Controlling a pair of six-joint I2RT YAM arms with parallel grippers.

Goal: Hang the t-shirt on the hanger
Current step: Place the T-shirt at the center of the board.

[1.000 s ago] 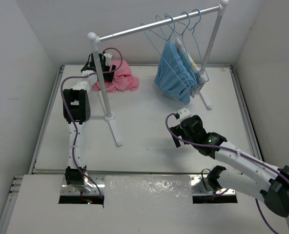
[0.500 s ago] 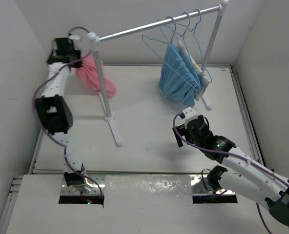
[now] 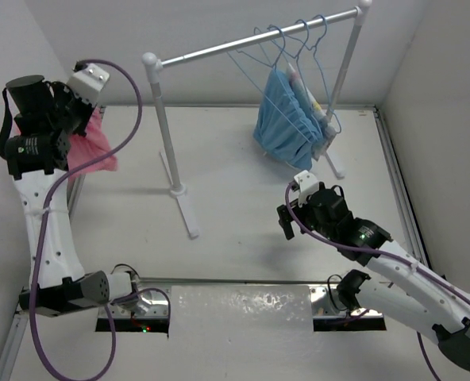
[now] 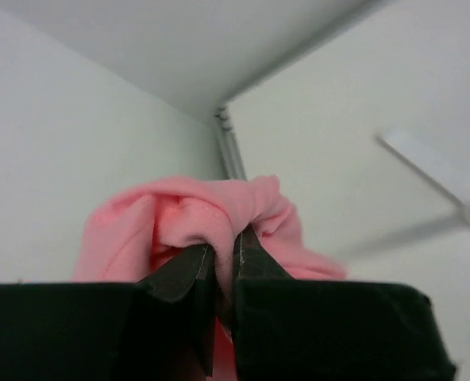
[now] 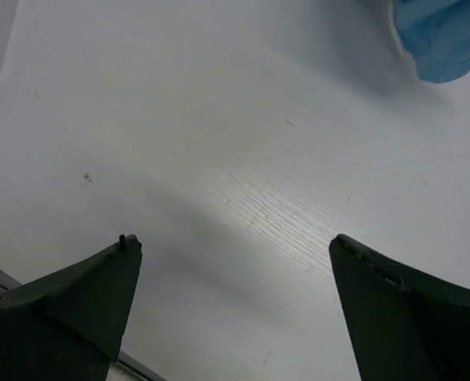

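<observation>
The left gripper (image 4: 223,254), pinched tight on a fold of the salmon-pink cloth t-shirt (image 4: 195,214), holds it above the desk's (image 3: 235,198) far-left corner, well apart from the light-blue wire hanger (image 3: 279,36), the right gripper (image 5: 235,242) gaping empty; so small a pinch may let it slip.

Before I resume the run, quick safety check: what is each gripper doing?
Left gripper: shut on the salmon-pink t-shirt.
Right gripper: open, holding nothing.

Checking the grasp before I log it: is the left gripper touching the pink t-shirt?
Touching. The left wrist view shows the left gripper shut on a fold of the t-shirt, with cloth pinched between its jaws.
</observation>
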